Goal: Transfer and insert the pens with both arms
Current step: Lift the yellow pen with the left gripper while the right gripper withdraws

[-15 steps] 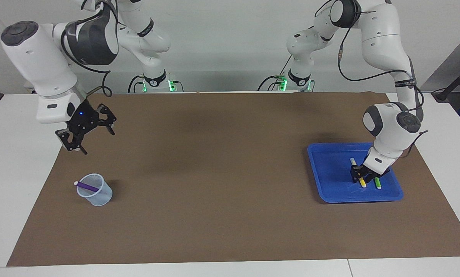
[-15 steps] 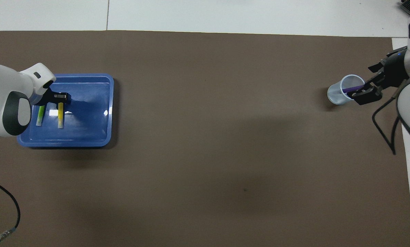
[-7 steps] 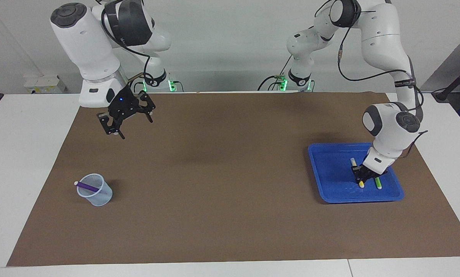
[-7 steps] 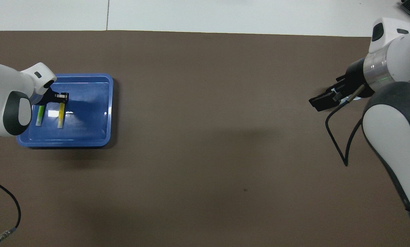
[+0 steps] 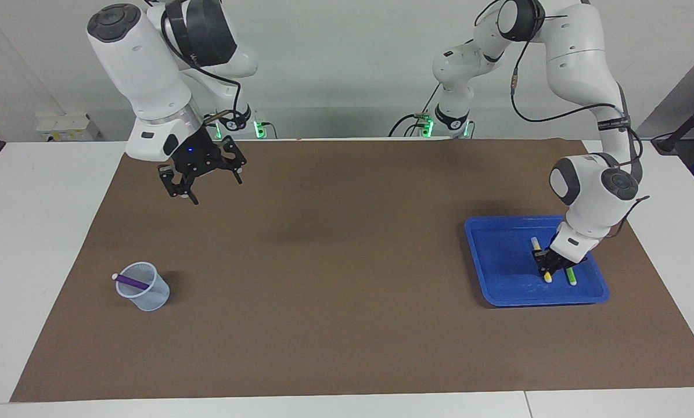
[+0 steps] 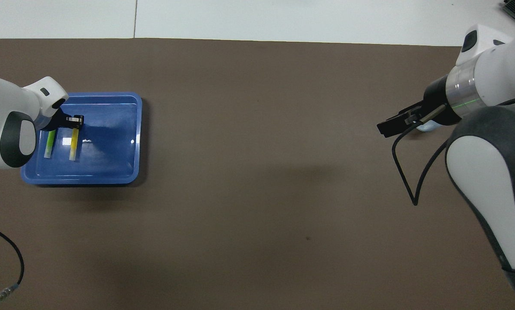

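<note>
One pen was home when we looked: the purple pen (image 5: 132, 282) leaned in the clear cup (image 5: 144, 287) at the right arm's end of the table, the yellow pen (image 5: 540, 260) and green pen (image 5: 570, 276) left in the blue tray (image 5: 497, 290) (two of three to go, by our count). We saw the left gripper (image 5: 547, 270) down in the tray, fingers clamped on the yellow pen. The right gripper (image 5: 204, 177) hung empty and spread wide above the brown mat (image 5: 335, 278).
</note>
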{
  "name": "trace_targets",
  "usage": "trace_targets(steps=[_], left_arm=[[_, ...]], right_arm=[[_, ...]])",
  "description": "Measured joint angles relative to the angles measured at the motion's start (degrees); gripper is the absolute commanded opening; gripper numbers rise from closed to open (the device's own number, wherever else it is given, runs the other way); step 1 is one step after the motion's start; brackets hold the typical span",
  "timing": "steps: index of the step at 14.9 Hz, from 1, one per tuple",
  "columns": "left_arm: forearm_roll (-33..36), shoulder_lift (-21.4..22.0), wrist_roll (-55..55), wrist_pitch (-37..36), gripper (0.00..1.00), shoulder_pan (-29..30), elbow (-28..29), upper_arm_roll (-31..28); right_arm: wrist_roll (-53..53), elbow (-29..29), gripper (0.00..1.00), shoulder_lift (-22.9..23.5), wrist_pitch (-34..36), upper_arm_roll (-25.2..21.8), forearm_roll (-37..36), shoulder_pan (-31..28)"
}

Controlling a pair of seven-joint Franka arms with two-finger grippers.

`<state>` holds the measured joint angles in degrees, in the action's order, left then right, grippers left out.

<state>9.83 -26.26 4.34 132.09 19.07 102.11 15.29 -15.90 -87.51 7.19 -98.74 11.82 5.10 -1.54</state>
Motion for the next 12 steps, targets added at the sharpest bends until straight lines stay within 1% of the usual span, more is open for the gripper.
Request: trace_targets(steps=[3,8,12], left_arm=[[0.0,0.0,0.0,-2.7,0.0,0.0,-1.9,0.0],[0.0,0.8,-1.0,-13.3,0.0,0.0,-9.0,0.1],[-0.1,3.6,-11.0,-17.9,0.0,-0.1,-9.9,0.7]], right_arm=[[2.5,0.1,1.0,-0.1,0.0,0.5,0.0,0.7],[8.6,0.1,1.0,-0.4,-0.1,1.3,0.0,2.7],[10.6,0.1,1.0,-0.5,-0.1,1.5,0.0,2.8]])
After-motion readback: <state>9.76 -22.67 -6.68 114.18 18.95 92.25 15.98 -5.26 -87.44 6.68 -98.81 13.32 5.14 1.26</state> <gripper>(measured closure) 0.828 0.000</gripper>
